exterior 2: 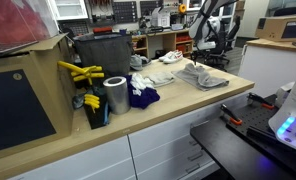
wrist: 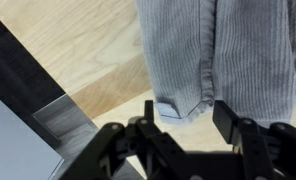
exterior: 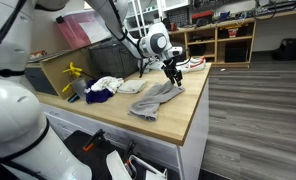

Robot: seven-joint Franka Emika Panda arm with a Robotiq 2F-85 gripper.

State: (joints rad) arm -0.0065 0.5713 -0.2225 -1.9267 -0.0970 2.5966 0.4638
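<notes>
Grey ribbed cloth (exterior: 156,98) lies rumpled on the wooden table (exterior: 178,128), one hemmed end near the table's edge. Gripper (exterior: 173,72) hangs over that end, pointing down, jaws part open and empty; tips possibly brushing fabric, hard to tell. White cloth (exterior: 108,83), dark blue cloth (exterior 2: 143,97) and metal can (exterior 2: 115,95) sit close together.

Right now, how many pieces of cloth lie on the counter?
4: the grey cloth below the gripper, a white cloth just past it, a crumpled white cloth mid-counter, a dark blue cloth beside that. Folds may hide more.
</notes>
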